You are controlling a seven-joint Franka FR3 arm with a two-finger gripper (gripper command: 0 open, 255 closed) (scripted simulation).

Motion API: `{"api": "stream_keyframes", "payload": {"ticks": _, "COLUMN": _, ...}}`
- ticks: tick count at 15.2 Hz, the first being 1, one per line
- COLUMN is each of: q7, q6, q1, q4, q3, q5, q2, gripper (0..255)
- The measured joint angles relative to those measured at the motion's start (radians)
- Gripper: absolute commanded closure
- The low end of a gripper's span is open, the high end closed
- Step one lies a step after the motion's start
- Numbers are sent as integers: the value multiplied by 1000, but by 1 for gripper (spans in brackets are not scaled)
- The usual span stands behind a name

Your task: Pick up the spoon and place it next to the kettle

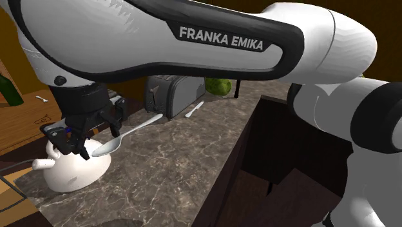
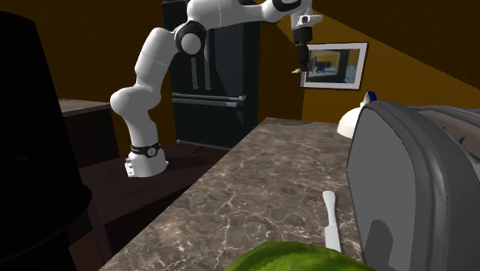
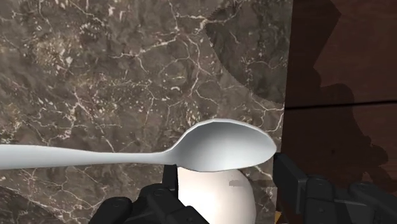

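Black gripper (image 1: pixel 77 145) was clenched on the spoon (image 1: pixel 129 134) at its bowl, holding it in the air just above the white kettle (image 1: pixel 74 171), its handle reaching out over the marbled counter (image 1: pixel 167 167). Farther back stood a grey toaster (image 1: pixel 169 93), a white utensil (image 1: pixel 194 109) beside it, then a green object (image 1: pixel 219 86).

In the shoulder view the kettle (image 1: pixel 71 173) stands at the table's (image 1: pixel 180 161) near left corner. The gripper (image 1: pixel 76 147) hangs just above it, the spoon (image 1: pixel 132 132) clasped and reaching back toward the toaster (image 1: pixel 169 93). A utensil (image 1: pixel 194 109) lies right of the toaster, and a fruit (image 1: pixel 219 86) sits behind that.
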Motion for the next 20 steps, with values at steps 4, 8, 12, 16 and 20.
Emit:
{"api": "stream_keyframes", "payload": {"ticks": 4, "q7": 15, "q6": 49, "q1": -11, "q4": -65, "q3": 2, "q5": 4, "q2": -13, "gripper": 255}}
{"api": "stream_keyframes", "payload": {"ticks": 8, "q7": 28, "q6": 125, "q1": -37, "q4": -176, "q3": 7, "q5": 16, "q2": -46, "gripper": 255}}
{"api": "stream_keyframes", "payload": {"ticks": 12, "q7": 37, "q6": 190, "q1": -57, "q4": -264, "q3": 9, "q5": 23, "q2": -68, "gripper": 255}}
{"api": "stream_keyframes", "payload": {"ticks": 16, "q7": 48, "q6": 247, "q1": -66, "q4": -331, "q3": 9, "q5": 24, "q2": -75, "gripper": 255}}
{"api": "stream_keyframes", "payload": {"ticks": 20, "q7": 56, "q6": 308, "q1": -80, "q4": -401, "q3": 8, "q5": 24, "q2": -83, "gripper": 255}}
